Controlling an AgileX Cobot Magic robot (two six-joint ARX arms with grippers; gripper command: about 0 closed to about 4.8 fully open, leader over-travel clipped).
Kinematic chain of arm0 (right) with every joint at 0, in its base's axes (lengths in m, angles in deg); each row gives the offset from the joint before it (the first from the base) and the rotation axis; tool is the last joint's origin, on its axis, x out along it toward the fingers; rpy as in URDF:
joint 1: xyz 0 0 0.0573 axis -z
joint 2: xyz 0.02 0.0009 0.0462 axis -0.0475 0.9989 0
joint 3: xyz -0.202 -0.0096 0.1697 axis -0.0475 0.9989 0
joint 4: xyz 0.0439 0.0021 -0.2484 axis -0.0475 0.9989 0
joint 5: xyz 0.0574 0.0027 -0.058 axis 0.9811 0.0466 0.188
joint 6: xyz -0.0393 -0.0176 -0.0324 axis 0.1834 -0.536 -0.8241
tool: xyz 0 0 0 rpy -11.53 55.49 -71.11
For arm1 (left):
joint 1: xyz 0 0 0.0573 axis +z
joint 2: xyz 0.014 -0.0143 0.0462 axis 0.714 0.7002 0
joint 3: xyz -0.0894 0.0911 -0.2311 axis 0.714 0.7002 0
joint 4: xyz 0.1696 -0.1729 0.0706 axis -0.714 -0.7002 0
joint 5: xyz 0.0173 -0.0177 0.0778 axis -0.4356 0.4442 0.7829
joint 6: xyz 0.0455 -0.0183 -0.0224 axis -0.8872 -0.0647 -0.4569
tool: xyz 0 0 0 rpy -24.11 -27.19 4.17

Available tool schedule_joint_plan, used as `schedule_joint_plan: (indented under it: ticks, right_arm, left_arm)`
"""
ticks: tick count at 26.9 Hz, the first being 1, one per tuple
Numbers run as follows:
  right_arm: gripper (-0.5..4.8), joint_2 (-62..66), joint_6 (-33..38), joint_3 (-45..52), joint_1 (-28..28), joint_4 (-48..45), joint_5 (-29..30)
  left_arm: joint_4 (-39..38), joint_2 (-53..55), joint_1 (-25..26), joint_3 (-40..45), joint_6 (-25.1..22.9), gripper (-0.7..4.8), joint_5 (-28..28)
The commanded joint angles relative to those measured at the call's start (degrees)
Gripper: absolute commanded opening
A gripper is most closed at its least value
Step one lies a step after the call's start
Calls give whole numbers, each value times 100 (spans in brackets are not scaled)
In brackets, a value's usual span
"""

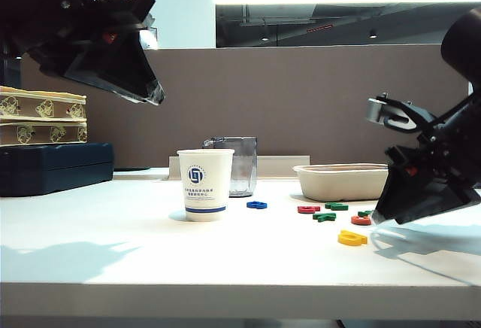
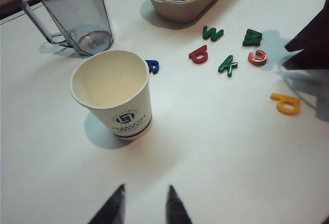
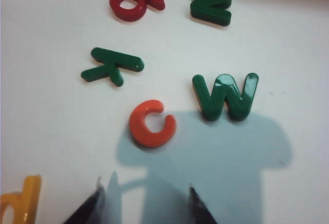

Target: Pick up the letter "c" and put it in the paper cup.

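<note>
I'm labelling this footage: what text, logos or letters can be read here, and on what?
"c": orange-red letter piece
"w": two green pieces
"k": green piece
"b" or "p": red piece
paper cup: blue square logo; small blue text unreadable
cardboard boxes: print unreadable

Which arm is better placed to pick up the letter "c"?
Right. The right gripper hangs open just above the letter "c", while the left gripper is nearly shut near the paper cup, far from it.
</note>
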Motion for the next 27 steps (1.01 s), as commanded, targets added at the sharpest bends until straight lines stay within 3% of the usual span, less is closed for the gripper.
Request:
schedule_joint_plan:
  ticks: [1, 11, 27]
  right_arm:
    - [203, 114, -13, -28, 0, -201, 39]
    - [203, 166, -105, -28, -46, -619, 223]
    - [203, 601, -400, -28, -330, -866, -420]
  left_arm:
    - [66, -22, -4, -9, 4, 97, 20]
    - [107, -22, -4, -7, 2, 97, 22]
    - [103, -22, -4, -7, 17, 97, 24]
